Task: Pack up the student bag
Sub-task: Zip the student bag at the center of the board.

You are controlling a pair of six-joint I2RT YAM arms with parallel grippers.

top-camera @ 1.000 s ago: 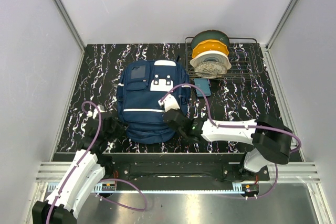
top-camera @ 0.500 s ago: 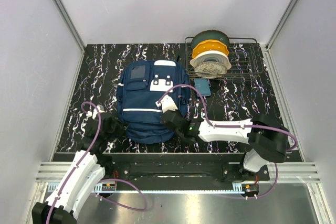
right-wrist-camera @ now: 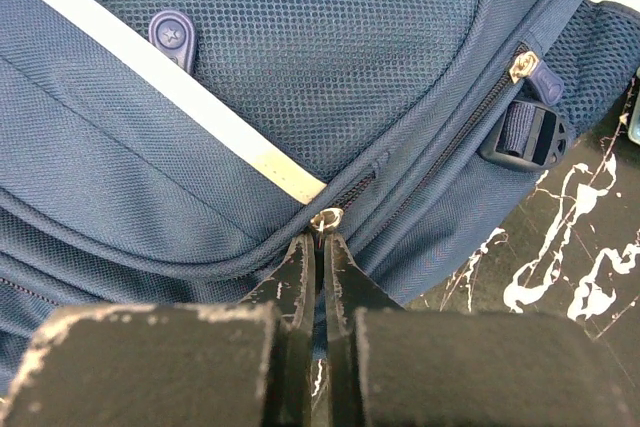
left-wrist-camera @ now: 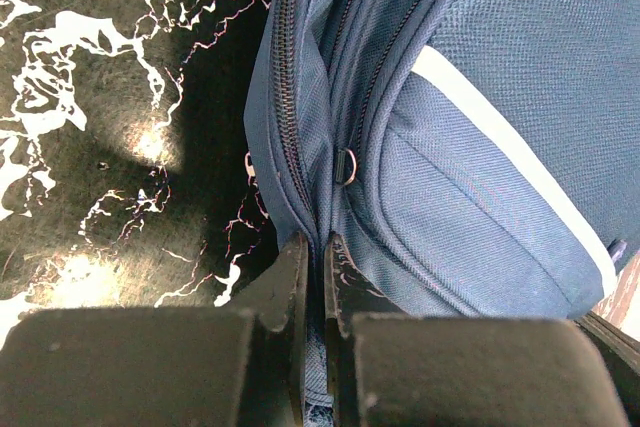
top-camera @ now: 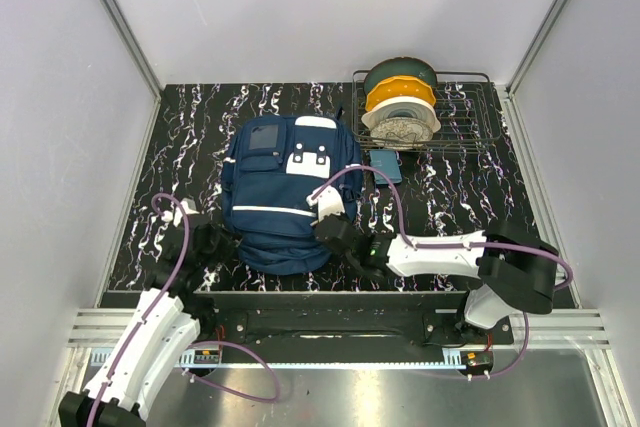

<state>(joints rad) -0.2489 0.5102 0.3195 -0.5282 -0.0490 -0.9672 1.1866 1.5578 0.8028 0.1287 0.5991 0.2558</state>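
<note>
Bag lies flat on the worktop, left of centre, top end towards the far wall, just beside the wire rack of dishes.

Change: over the last second the right gripper slid first a touch left, then back right and nearer the bases, staying on the bag's near right corner. Left gripper has not moved. Bag outline looks the same.

Jaws: right ones clenched, tips pinching the metal zip pull. Left ones clenched on a fold of bag fabric beside the zip at the near left edge.

Meaning: likely the unzip step, with the left arm anchoring and the right dragging the pull along the track. No gap shows in the zip in either wrist view, so the opening is barely started. Teal flat item sits outside the bag, touching its right side; nothing packed.
</note>
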